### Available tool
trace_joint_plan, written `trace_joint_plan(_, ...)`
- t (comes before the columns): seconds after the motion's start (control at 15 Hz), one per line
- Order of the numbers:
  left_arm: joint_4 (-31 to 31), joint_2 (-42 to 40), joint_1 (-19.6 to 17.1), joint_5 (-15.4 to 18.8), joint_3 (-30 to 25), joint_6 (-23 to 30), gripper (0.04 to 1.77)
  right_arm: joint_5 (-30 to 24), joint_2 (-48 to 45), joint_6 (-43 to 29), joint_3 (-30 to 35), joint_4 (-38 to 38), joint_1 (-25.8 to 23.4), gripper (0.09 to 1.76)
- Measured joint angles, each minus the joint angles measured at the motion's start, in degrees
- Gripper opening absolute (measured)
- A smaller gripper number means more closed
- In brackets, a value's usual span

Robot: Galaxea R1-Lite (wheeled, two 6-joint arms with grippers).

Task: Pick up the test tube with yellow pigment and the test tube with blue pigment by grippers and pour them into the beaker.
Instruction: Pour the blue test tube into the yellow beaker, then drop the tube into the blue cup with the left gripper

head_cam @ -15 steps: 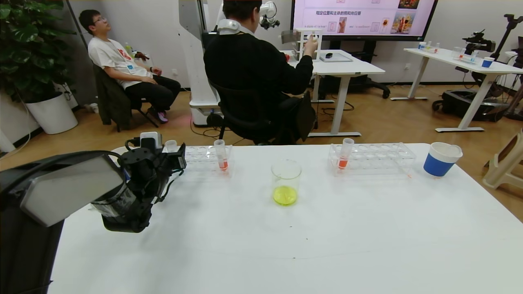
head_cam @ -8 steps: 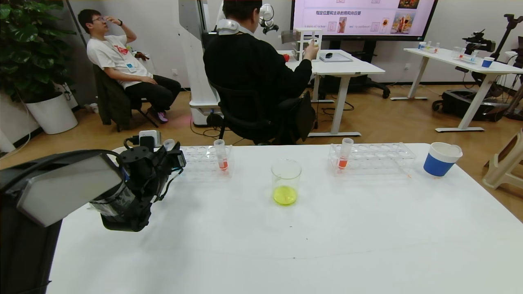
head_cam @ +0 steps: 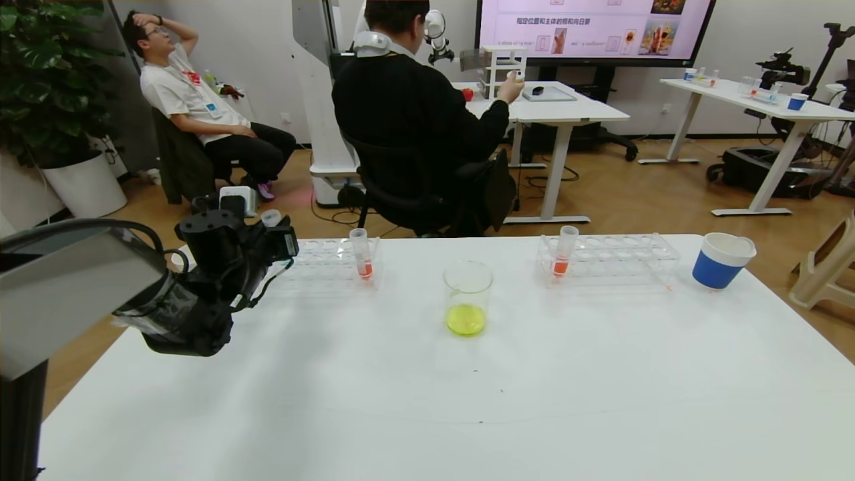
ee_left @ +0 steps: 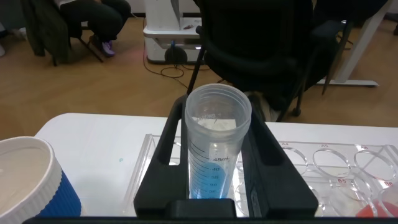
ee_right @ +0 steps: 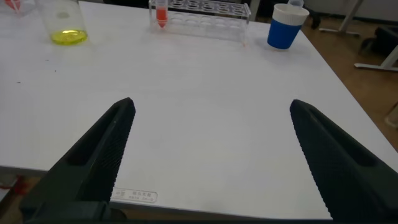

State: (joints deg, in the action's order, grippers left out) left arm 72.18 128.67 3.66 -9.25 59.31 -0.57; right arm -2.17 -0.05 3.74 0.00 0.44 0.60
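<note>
The test tube with blue pigment (ee_left: 214, 155) stands upright between the black fingers of my left gripper (ee_left: 217, 122), which is shut on it. In the head view this gripper (head_cam: 277, 242) hovers over the left end of the left rack, and the tube's open top (head_cam: 270, 217) pokes out above it. The beaker (head_cam: 467, 297) stands mid-table with yellow liquid at its bottom. My right gripper (ee_right: 211, 109) hangs open over bare table near the front edge, with nothing between its fingers. The test tube with yellow pigment is out of view.
Two clear racks, one on the left (head_cam: 334, 267) and one on the right (head_cam: 614, 260), each hold an orange-red tube (head_cam: 361, 257) (head_cam: 564, 252). A blue-and-white paper cup (head_cam: 721, 262) stands at the far right. Another cup (ee_left: 28, 183) sits beside the left gripper.
My left gripper has shut on the blue tube and risen with it, drawing slightly left out of the rack. The beaker and racks have not moved.
</note>
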Motion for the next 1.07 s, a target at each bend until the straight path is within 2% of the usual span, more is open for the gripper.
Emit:
trace_joint_plan(0.13, -2.3, -2.6, 0.1, 0.2, 0.2, -0.1, 0.50, 0.0, 0.0, 0.0, 0.0, 0.0, 0.0, 1.74)
trace_joint_plan(0.4, -2.3, -4.7, 0.1, 0.3, 0.3, -0.5, 0.50, 0.0, 0.0, 0.0, 0.0, 0.0, 0.0, 1.74)
trace_joint_plan(0.53, -2.5, -5.1, 0.5, 1.4, 1.1, -1.3, 0.50, 0.0, 0.0, 0.0, 0.0, 0.0, 0.0, 1.74)
trace_joint_plan(0.67, -2.7, -5.5, 1.6, 5.3, 3.3, -2.3, 0.50, 0.0, 0.0, 0.0, 0.0, 0.0, 0.0, 1.74)
trace_joint_plan(0.87, -5.8, -5.9, 4.5, 14.0, 8.2, -4.0, 0.50, 0.0, 0.0, 0.0, 0.0, 0.0, 0.0, 1.74)
trace_joint_plan(1.07, -8.9, -5.5, 8.5, 18.7, 14.9, -8.7, 0.50, 0.0, 0.0, 0.0, 0.0, 0.0, 0.0, 1.74)
